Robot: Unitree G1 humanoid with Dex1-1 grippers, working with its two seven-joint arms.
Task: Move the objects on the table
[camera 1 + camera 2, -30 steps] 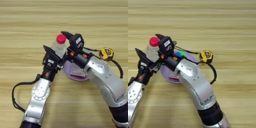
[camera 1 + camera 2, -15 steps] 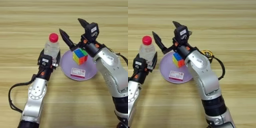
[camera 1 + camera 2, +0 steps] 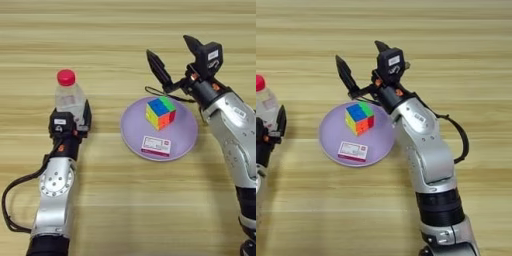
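- The counter (image 3: 100, 30) is light-brown wood with long plank lines running across.
- A lilac plate (image 3: 185, 135) holds the puzzle cube (image 3: 160, 113) and a small white card (image 3: 155, 145).
- The left end effector (image 3: 70, 119) is clamped on the red-capped bottle (image 3: 68, 96), which stands upright left of the plate.
- The right end effector (image 3: 172, 55) hovers beyond the plate, its 2 fingers spread wide apart.

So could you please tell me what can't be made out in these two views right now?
- Bottle: its base is hidden behind the left gripper in the left eye view.
- Card on the purple plate: print too small to read.
- Yellow tape measure: hidden behind the right gripper and arm.
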